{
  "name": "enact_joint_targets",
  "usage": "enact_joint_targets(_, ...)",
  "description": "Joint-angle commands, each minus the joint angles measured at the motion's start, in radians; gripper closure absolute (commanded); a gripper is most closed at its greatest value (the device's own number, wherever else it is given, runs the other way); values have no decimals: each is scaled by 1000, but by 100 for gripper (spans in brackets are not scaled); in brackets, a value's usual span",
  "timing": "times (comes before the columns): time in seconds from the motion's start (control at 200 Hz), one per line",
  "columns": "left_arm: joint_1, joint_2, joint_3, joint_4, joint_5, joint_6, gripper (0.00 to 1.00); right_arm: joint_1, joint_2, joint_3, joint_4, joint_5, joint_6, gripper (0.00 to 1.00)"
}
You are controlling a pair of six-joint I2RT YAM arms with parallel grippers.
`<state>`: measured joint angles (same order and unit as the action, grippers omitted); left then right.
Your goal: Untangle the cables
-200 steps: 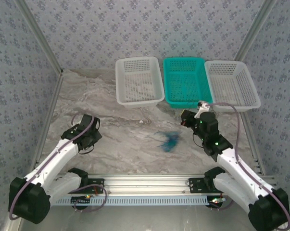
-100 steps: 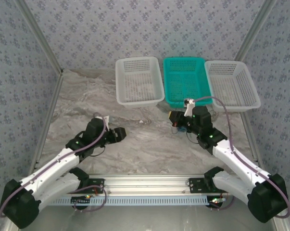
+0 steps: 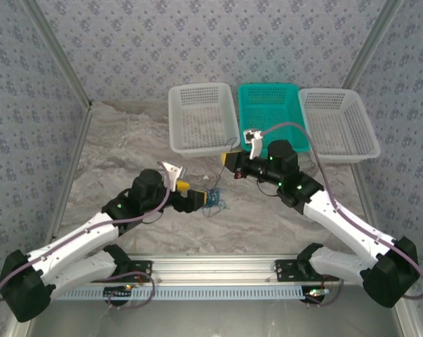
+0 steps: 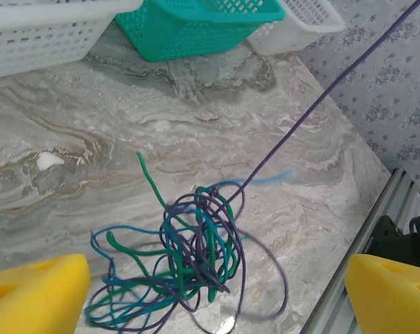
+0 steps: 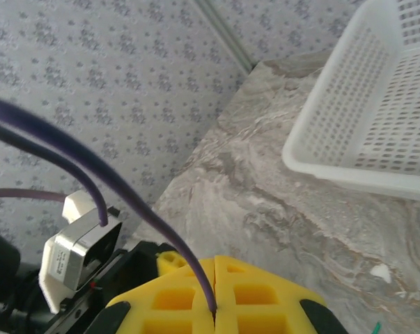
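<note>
My left arm [image 3: 85, 235] lies low and stretched forward toward the cables [image 4: 196, 257]; my left gripper [image 3: 198, 198] hangs just over them, its yellow pads [image 4: 35, 289] spread wide, one on either side of the wad; my right arm [image 3: 337, 217] reaches in from the opposite side, its wrist raised beyond the cables; my right gripper [image 5: 213, 282] is pressed closed, pads together, pinching one purple strand [image 4: 314, 104] that runs taut up from the cables.

Three perforated baskets stand in a row at the far edge of the marbled table [image 3: 127, 140]: left white basket [image 3: 203, 118], teal basket [image 3: 271, 118], right white basket [image 3: 337, 123], set close side by side. Patterned walls [image 3: 197, 42] enclose three sides. A metal rail [image 3: 211, 267] runs along the near edge.
</note>
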<state>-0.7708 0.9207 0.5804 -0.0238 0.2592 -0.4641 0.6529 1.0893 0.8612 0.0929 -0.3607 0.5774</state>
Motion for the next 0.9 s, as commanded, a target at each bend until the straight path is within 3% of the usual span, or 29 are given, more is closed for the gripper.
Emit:
enact_joint_targets(0.0, -5, 47, -7, 141, 51, 68, 3, 33, 23, 73, 36, -56, -22, 100)
enact_joint_targets(0.13, -5, 182, -22, 240, 26, 96, 1, 55, 41, 98, 56, -70, -7, 100)
enact_joint_targets(0.275, -13, 352, 26, 382, 129, 58, 1, 54, 38, 107, 66, -49, 11, 100)
enact_joint_targets(0.39, -46, 442, 66, 443, 64, 53, 2, 54, 29, 107, 79, -46, 23, 100)
enact_joint_targets(0.455, -47, 489, 77, 468, 13, 34, 21, 54, 25, 107, 83, -42, 29, 100)
enact_joint_targets(0.56, -47, 544, 106, 456, -8, 12, 85, 46, 14, 107, 71, -19, 38, 100)
enact_joint_targets(0.595, -46, 555, 109, 449, -15, 1, 100, 38, 8, 111, 56, -1, 43, 100)
enact_joint_targets(0.74, -46, 552, 96, 389, -69, -21, 100, -48, -46, 102, -24, 67, 85, 100)
enact_joint_targets(0.894, -47, 511, 46, 275, -181, -38, 100, -242, -150, 86, -121, 91, 121, 100)
